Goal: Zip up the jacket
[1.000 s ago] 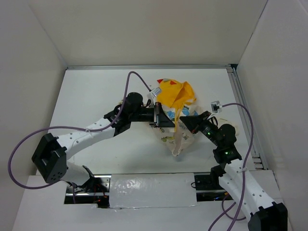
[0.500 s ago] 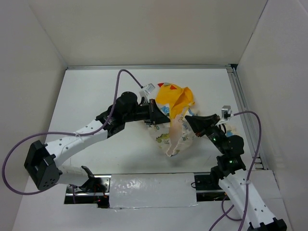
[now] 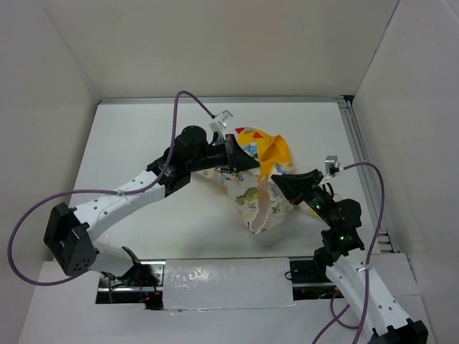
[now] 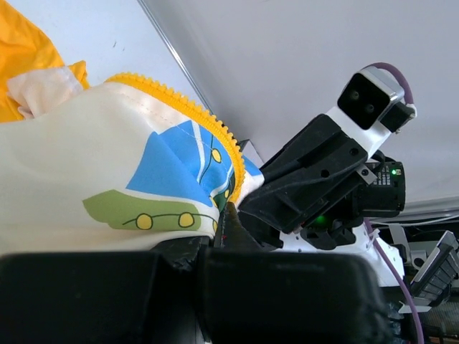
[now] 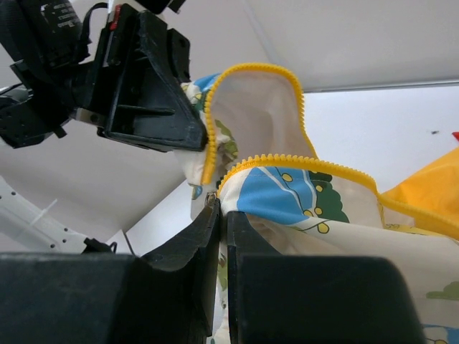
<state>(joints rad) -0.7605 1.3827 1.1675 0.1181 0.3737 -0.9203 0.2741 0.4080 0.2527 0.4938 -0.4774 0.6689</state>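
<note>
The jacket [image 3: 251, 197] is lifted off the table between my two grippers, its cream printed side hanging down and its yellow lining [image 3: 276, 152] bunched at the back. My left gripper [image 3: 247, 163] is shut on the jacket's front edge beside the yellow zipper teeth [image 4: 208, 136]. My right gripper [image 3: 278, 183] is shut on the other front edge, with the fabric [image 5: 301, 197] pinched between its jaws under the yellow zipper teeth [image 5: 287, 163]. The two grippers are close together, and the zipper edges stand apart.
White walls enclose the table [image 3: 143, 143] on three sides. A metal rail [image 3: 362, 165] runs along the right edge. A silver taped strip [image 3: 226, 283] lies at the near edge between the arm bases. Purple cables loop off both arms.
Both grippers have risen with the jacket and drawn it up off the table. The left gripper moved slightly back. The yellow lining now shows less in the top view.
</note>
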